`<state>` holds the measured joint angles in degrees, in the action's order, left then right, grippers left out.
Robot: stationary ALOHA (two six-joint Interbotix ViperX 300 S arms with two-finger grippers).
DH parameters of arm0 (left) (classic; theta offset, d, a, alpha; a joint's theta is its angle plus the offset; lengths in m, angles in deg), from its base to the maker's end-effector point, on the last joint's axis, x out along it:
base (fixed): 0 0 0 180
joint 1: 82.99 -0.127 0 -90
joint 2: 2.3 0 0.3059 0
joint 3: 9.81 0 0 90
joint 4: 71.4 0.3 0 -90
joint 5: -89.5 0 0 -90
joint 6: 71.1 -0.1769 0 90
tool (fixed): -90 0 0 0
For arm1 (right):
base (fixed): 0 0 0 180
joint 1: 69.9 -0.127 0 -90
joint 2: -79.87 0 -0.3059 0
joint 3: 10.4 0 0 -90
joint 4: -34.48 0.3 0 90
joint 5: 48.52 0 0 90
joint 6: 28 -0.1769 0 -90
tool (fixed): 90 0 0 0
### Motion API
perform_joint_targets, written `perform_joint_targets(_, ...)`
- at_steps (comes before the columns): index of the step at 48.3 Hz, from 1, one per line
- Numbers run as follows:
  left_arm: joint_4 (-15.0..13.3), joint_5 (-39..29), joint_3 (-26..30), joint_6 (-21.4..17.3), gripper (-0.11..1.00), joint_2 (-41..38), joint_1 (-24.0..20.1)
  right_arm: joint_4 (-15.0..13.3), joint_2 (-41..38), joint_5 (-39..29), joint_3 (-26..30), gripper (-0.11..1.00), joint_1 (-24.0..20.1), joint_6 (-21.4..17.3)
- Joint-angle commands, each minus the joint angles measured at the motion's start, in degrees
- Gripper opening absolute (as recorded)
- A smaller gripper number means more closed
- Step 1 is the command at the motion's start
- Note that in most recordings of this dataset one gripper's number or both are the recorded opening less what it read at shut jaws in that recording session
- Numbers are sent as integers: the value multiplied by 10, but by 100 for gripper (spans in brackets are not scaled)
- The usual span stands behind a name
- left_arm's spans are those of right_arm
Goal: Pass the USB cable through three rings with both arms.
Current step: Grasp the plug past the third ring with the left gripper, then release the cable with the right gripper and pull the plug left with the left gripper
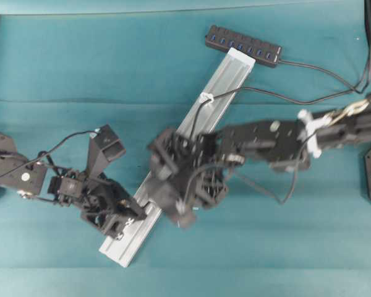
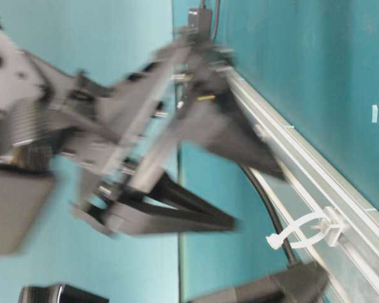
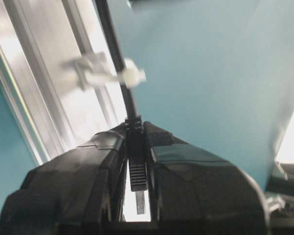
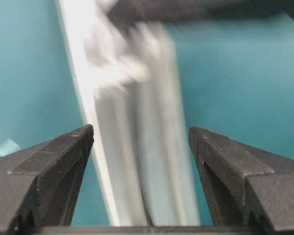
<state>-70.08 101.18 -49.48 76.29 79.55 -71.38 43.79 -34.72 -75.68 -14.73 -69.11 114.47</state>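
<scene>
The left pincer (image 3: 137,161) is clamped on the plug end of the cable (image 3: 118,63): in the left wrist view the ribbed plug sits squeezed between the two black fingers (image 3: 95,161), its metal tip showing in the narrow gap below, toward the wrist. Just ahead of those fingertips the cable runs straight on through a white ring (image 3: 108,72) fixed to the rail (image 3: 44,63), which stretches away ahead and to the left of the pincer. The right pincer (image 4: 141,147) stands wide open and holds nothing; in the right wrist view its fingers (image 4: 54,166) straddle the rail (image 4: 137,161) from above, with a blurred white shape, probably a ring, ahead of the tips. From overhead, the left pincer (image 1: 120,219) is at the near end of the rail (image 1: 226,77) and the right pincer (image 1: 179,179) is over its middle, between the left one and another ring (image 1: 205,97) farther up. The cable (image 1: 266,96) passes through that ring and loops off to the right, past a black hub (image 1: 242,45) at the rail's far end. The table-level view is motion-blurred; one ring (image 2: 303,232) on the rail (image 2: 341,183) shows clearly with the cable (image 2: 268,205) running through it.
</scene>
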Motion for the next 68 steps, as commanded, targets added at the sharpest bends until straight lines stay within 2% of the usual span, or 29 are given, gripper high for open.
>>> perform_joint_targets(1,2,2,5,2,10,38,19,-1,17,3,-1,85,4,-30)
perform_joint_targets(6,3,2,4,4,10,43,33,-1,25,3,-8,85,7,-59)
perform_joint_targets(10,3,-2,2,21,10,47,37,-1,28,3,-15,85,7,-74)
perform_joint_targets(17,3,-18,-4,55,10,55,37,-1,33,5,-20,85,7,-76)
perform_joint_targets(29,3,-38,-9,61,10,98,37,-1,39,10,-20,85,12,-79)
perform_joint_targets(43,2,-100,-11,64,10,156,38,-1,65,-4,-29,85,42,-80)
perform_joint_targets(48,3,-116,-18,81,10,170,45,-1,78,-4,-37,85,53,-83)
perform_joint_targets(59,2,-120,-39,133,10,192,63,-1,118,-9,-69,85,76,-119)
perform_joint_targets(68,3,-119,-40,139,10,207,70,-1,150,-2,-113,85,93,-149)
